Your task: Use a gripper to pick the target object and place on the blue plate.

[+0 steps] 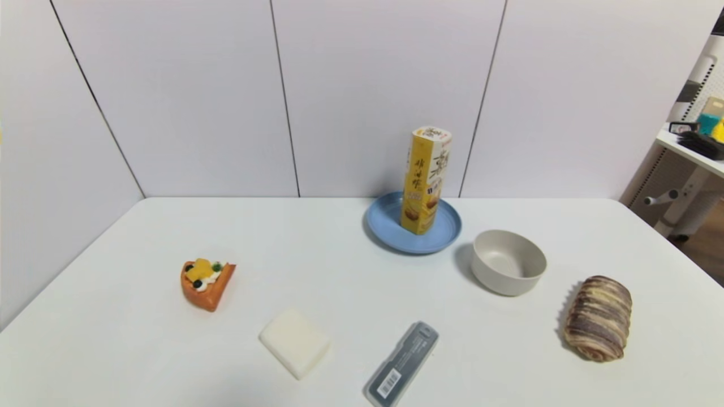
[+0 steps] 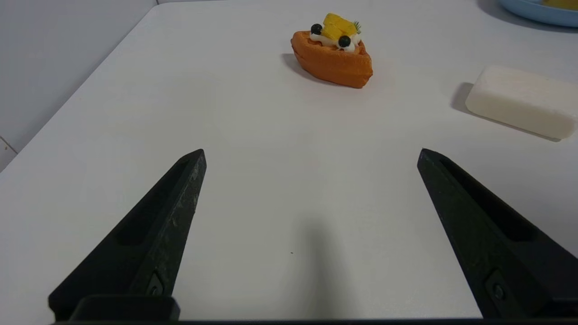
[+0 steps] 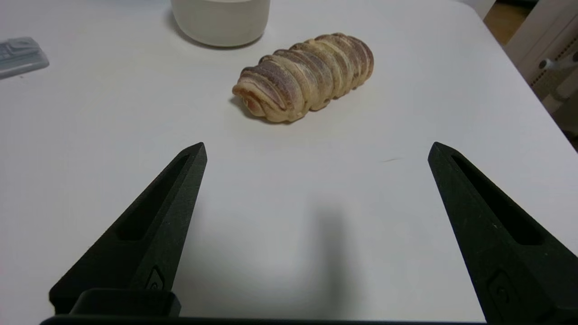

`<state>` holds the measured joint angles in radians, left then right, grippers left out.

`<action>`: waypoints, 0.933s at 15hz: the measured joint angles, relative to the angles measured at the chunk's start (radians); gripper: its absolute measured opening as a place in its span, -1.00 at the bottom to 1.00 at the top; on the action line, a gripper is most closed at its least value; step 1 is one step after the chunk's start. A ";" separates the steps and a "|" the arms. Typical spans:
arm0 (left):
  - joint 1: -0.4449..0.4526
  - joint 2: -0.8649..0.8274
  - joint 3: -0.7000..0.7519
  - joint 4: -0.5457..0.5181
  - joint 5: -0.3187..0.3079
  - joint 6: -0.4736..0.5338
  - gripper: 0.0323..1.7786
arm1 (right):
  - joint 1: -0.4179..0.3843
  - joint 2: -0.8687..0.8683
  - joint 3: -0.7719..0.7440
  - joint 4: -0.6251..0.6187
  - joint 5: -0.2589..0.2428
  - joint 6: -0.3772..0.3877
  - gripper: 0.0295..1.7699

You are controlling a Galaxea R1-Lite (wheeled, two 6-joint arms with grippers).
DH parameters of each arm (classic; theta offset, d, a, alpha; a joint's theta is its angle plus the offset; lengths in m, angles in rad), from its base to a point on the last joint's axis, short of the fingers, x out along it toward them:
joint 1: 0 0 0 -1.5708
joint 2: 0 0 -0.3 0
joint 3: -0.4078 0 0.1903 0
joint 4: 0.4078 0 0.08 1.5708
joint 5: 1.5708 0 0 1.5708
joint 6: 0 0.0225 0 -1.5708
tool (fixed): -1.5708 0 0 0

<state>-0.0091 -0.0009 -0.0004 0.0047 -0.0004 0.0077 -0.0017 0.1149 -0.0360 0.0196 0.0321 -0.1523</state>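
The target object, a tall yellow hexagonal chips box (image 1: 425,180), stands upright on the blue plate (image 1: 384,220) at the back of the white table. A sliver of the plate's rim (image 2: 537,11) shows in the left wrist view. Neither arm appears in the head view. My left gripper (image 2: 311,151) is open over bare table near the front left, nothing between its fingers. My right gripper (image 3: 317,145) is open over bare table near the front right, also empty, with the bread roll ahead of it.
A beige bowl (image 1: 508,262) sits right of the plate, a striped bread roll (image 1: 598,317) (image 3: 303,76) farther right. An orange fruit tart (image 1: 206,282) (image 2: 332,54), a white soap bar (image 1: 294,341) (image 2: 519,100) and a grey case (image 1: 402,363) lie toward the front.
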 joint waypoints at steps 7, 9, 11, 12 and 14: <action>0.000 0.000 0.000 0.000 0.000 0.000 0.90 | 0.004 -0.114 0.029 -0.005 -0.018 0.112 0.91; 0.000 0.000 0.000 0.000 0.000 0.000 0.90 | 0.004 -0.117 0.030 -0.004 -0.017 0.109 0.91; 0.000 0.000 0.000 0.000 0.000 0.000 0.90 | 0.004 -0.118 0.029 0.003 -0.018 0.112 0.91; 0.000 0.000 0.000 0.000 0.000 0.000 0.90 | 0.004 -0.118 0.026 0.007 -0.016 0.110 0.91; 0.000 0.000 0.000 0.000 0.000 0.000 0.90 | 0.004 -0.118 0.022 0.019 -0.016 0.113 0.91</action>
<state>-0.0091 -0.0009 0.0000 0.0047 0.0000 0.0077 0.0028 -0.0032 -0.0143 0.0383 0.0162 -0.0394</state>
